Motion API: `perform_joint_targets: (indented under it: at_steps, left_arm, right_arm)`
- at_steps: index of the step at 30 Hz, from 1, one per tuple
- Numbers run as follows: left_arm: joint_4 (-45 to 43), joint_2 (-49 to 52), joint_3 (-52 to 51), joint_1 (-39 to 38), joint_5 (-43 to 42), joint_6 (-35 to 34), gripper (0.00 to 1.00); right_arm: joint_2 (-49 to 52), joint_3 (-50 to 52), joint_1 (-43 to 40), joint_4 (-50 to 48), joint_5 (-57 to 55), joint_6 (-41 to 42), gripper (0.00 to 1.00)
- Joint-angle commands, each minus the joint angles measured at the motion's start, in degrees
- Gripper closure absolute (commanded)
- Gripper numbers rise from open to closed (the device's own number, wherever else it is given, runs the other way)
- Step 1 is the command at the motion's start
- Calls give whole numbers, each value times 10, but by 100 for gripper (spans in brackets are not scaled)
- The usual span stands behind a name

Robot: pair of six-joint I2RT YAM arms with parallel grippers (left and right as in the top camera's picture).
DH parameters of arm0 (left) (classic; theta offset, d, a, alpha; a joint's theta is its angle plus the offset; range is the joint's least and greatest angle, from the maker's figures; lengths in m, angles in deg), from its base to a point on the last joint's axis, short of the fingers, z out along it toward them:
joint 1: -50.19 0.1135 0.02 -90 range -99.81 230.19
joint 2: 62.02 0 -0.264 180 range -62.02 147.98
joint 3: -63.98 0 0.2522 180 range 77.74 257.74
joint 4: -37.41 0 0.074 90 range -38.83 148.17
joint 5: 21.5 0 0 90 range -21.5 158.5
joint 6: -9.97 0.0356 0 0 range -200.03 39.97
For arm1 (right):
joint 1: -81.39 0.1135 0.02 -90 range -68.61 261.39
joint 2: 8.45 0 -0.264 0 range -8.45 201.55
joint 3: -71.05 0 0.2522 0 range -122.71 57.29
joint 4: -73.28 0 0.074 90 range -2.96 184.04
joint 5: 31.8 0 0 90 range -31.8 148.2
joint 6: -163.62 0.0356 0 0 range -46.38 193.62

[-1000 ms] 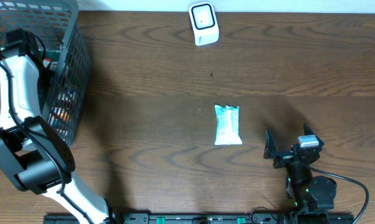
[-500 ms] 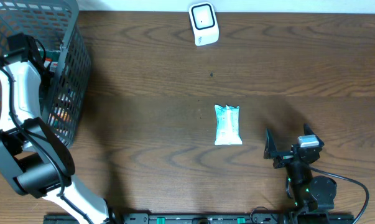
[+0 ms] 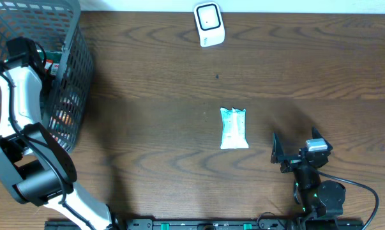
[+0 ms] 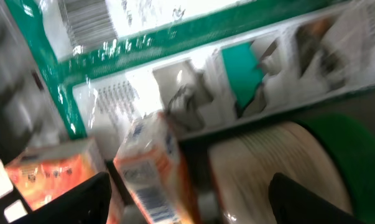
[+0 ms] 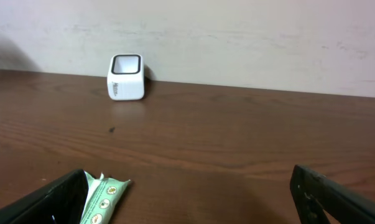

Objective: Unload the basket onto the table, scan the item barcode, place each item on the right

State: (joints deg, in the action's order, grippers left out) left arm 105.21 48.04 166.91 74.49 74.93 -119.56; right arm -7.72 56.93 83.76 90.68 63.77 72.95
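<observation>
A white barcode scanner (image 3: 208, 24) stands at the far edge of the table, also seen as the scanner (image 5: 125, 77) in the right wrist view. A pale teal packet (image 3: 234, 128) lies flat mid-table. My right gripper (image 3: 296, 148) rests just right of it, open and empty; the packet's end (image 5: 103, 196) shows beside its left finger. My left arm (image 3: 16, 89) reaches into the plastic basket (image 3: 77, 57). The left gripper (image 4: 190, 208) is open over an orange and white carton (image 4: 153, 171) with a barcode, touching nothing that I can see.
Inside the basket a large green and white package (image 4: 206, 68), an orange box (image 4: 47, 174) and a round white and green pack (image 4: 287, 165) crowd around the carton. The basket's tall mesh wall stands at the table's left end.
The left wrist has shifted slightly inside the basket. The right arm, the packet and the scanner have not moved.
</observation>
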Motion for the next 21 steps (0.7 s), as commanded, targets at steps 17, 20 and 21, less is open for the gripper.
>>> perform_joint_targets:
  at_steps: [17, 20, 21]
  left_arm:
    - [21, -41, 23, 93, -128, 0, 18]
    - [19, -41, 14, 91, -130, 0, 18]
    - [18, -40, 10, 91, -131, -3, 18]
  right_arm:
    - [-1, 0, 7, 2, -1, -2, 1]
    - [-1, 0, 7, 2, -1, -2, 1]
    - [-1, 0, 7, 2, -1, -2, 1]
